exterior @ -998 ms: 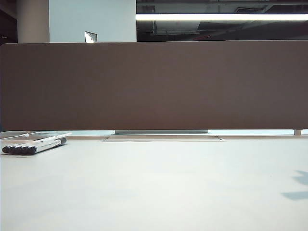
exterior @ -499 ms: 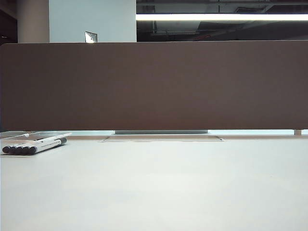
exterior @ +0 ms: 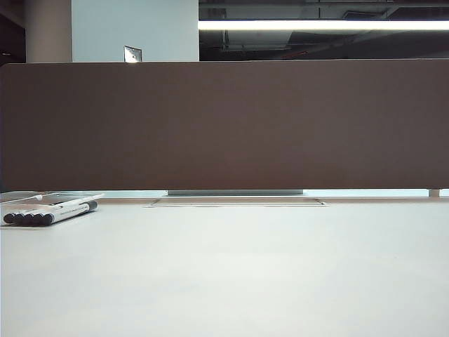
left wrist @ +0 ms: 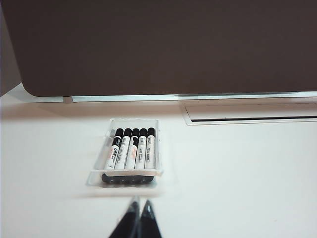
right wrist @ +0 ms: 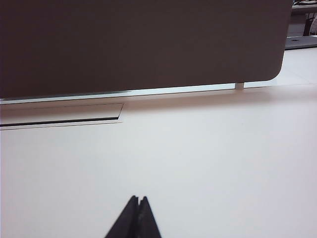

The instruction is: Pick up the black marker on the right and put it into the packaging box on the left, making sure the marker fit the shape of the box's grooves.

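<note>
In the left wrist view the left gripper (left wrist: 138,204) hangs over the bare white desk (left wrist: 237,173), its fingers (left wrist: 147,210) pressed together and holding nothing. Just beyond the tips, apart from them, lies the packaging box (left wrist: 99,171), with five markers side by side in its grooves. Which of them is the black marker (left wrist: 150,150) of the task cannot be told; the point marks one at the row's edge. The right gripper (right wrist: 138,199) is likewise closed and empty above bare desk. The brown partition (left wrist: 163,44) stands behind. In the exterior view the box (exterior: 70,199) sits at the far left edge, partly cut off, and neither arm shows.
</note>
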### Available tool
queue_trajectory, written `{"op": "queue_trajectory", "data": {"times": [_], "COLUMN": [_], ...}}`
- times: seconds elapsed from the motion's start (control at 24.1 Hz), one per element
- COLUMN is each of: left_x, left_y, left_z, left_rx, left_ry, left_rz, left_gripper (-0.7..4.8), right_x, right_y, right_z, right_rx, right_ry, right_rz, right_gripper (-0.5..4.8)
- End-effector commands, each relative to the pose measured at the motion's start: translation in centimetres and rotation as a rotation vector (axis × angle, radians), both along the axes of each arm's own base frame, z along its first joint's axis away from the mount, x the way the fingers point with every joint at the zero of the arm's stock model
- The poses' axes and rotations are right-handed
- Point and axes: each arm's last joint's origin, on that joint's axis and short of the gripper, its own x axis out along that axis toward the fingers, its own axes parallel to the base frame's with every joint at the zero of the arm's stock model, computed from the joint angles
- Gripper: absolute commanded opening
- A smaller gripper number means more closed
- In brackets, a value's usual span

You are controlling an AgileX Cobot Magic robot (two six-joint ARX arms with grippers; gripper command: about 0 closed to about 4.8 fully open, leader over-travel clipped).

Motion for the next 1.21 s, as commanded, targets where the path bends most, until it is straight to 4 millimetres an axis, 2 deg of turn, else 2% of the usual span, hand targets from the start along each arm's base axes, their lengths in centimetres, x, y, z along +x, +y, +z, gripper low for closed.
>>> {"op": "queue_trajectory", "data": {"times": [0.04,0.37,0.67,1.21], "left_x": [0.0,0.0,0.0,0.0], "left_y": [0.0,0.0,0.0,0.0], "left_z": [0.1,0.1,0.1,0.1], "left_rx": [-0.002,-0.002,-0.002,-0.002], "left_ry": [-0.011,-0.011,-0.011,-0.011], "left_rz": [0.0,-0.001,-0.001,-0.001], "left_gripper": [-0.05,-0.05,-0.05,-0.05], "right_x": [0.02,0.02,0.02,0.01], "right_y": [0.01,0.04,-0.06,-0.53], "right_z": [0.0,0.0,-0.04,-0.05], "right_rx": [0.004,0.065,0.001,0.001], "right_ry": [-0.017,-0.019,-0.013,-0.012], "right_rz": [0.001,0.001,-0.032,-0.08], "right_gripper": [-0.05,-0.05,-0.05,-0.05]}}
